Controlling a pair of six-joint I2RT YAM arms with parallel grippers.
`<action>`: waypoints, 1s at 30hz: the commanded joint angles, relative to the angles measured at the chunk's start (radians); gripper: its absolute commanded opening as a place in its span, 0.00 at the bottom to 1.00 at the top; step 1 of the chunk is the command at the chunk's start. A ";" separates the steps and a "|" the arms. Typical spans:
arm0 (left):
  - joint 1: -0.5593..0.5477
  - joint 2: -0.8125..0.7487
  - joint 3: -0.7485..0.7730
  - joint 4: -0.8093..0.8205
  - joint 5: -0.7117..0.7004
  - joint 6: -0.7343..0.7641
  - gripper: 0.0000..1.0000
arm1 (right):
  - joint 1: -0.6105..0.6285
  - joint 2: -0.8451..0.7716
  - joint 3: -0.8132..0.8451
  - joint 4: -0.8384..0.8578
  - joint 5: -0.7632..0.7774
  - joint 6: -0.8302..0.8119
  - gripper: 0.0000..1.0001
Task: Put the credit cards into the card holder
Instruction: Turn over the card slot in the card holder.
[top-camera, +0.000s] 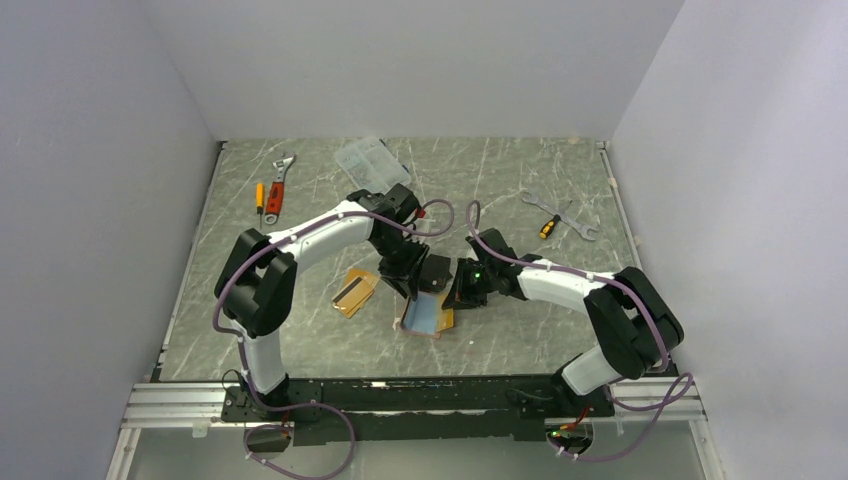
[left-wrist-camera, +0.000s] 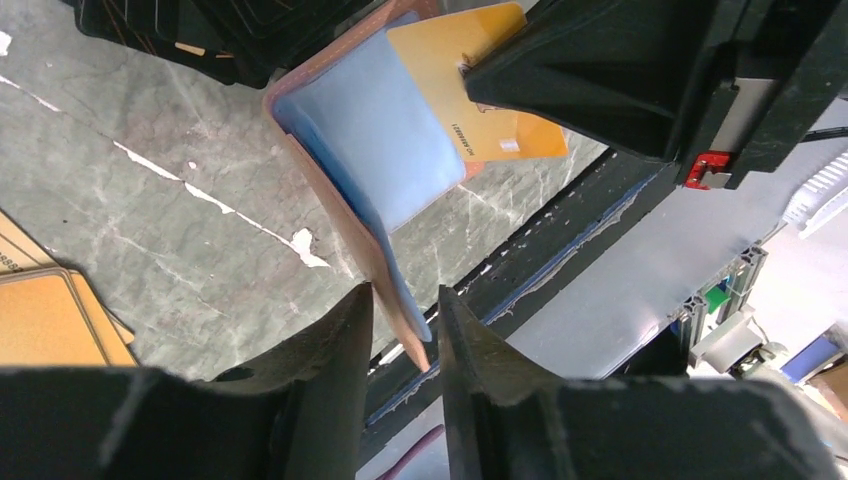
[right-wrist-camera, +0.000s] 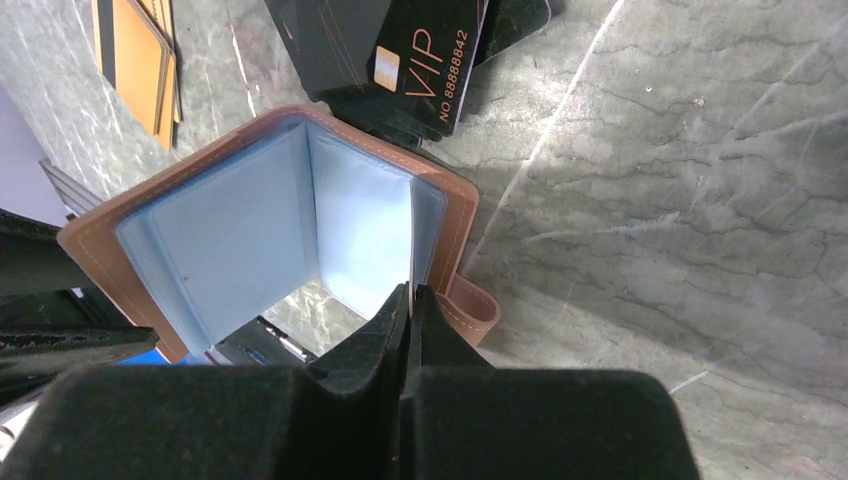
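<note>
The salmon-pink card holder (top-camera: 418, 318) lies open on the table, its pale-blue sleeves (left-wrist-camera: 370, 140) facing up. An orange credit card (left-wrist-camera: 490, 110) sticks out past its right side, partly above a sleeve. My right gripper (right-wrist-camera: 410, 295) is shut on this card's thin edge, next to the snap tab (right-wrist-camera: 476, 310). My left gripper (left-wrist-camera: 405, 295) is open, and the holder's cover edge stands between its jaws without touching them. More orange credit cards (top-camera: 355, 290) lie on the table to the left, one with a dark stripe (right-wrist-camera: 135, 55).
Black cards marked VIP (right-wrist-camera: 400, 50) lie just behind the holder. A clear compartment box (top-camera: 368, 160) sits at the back. A red wrench (top-camera: 278, 190) and a screwdriver (top-camera: 260, 200) lie at the back left. A steel wrench (top-camera: 560, 213) and a second screwdriver (top-camera: 549, 226) lie at the back right.
</note>
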 joint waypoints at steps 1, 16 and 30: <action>-0.004 -0.010 0.003 0.023 0.039 0.029 0.32 | -0.003 0.008 -0.028 0.023 0.017 -0.029 0.00; 0.018 0.066 0.005 -0.021 -0.047 0.117 0.01 | -0.003 -0.048 -0.049 0.001 0.040 -0.038 0.00; 0.055 0.009 -0.005 -0.041 0.053 0.164 0.00 | -0.008 -0.238 0.013 -0.121 0.060 -0.081 0.00</action>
